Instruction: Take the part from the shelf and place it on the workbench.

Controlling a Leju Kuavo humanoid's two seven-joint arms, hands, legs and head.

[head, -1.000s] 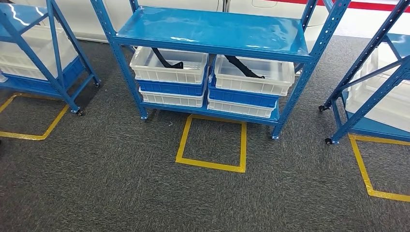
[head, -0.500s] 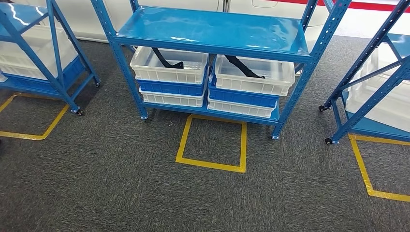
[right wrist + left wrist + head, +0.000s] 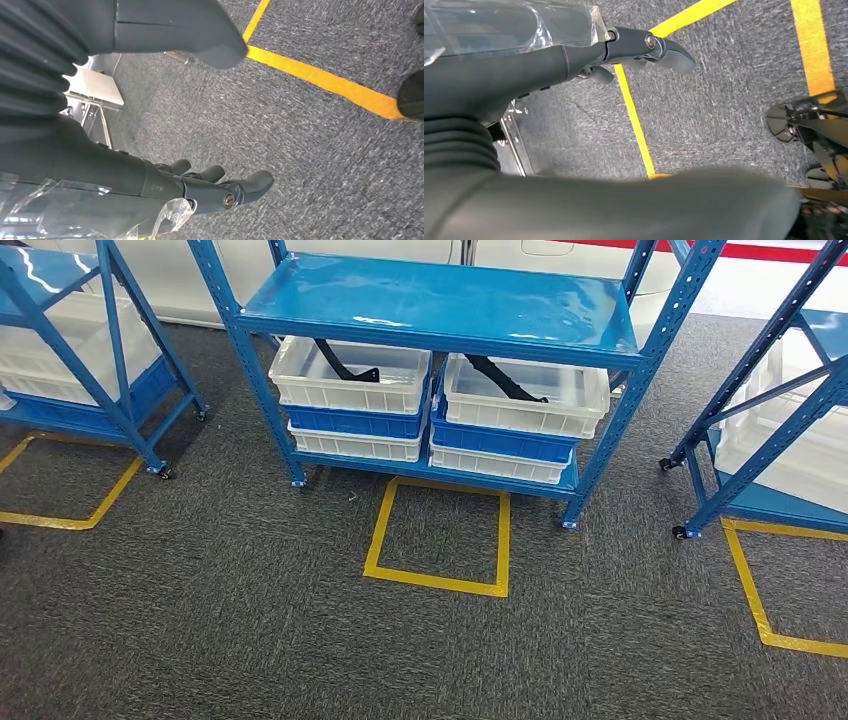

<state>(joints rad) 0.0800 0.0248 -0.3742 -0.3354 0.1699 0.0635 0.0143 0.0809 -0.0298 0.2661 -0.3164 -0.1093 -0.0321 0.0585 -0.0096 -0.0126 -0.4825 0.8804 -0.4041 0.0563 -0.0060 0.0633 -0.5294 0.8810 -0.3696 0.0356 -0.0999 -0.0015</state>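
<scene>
— Since the head view matches the frame a second ago, has anything shifted?
— Nothing. The black part (image 3: 346, 362) lies in the white crate (image 3: 350, 377) at upper centre, under the blue shelf (image 3: 440, 302); a second black part (image 3: 503, 378) lies in the neighbouring crate (image 3: 524, 395).
— The hands?
— Left hand (image 3: 574, 55) and right hand (image 3: 200, 187) hang over grey carpet (image 3: 250, 620) and yellow tape (image 3: 437, 581), fingers loosely extended, holding nothing.
</scene>
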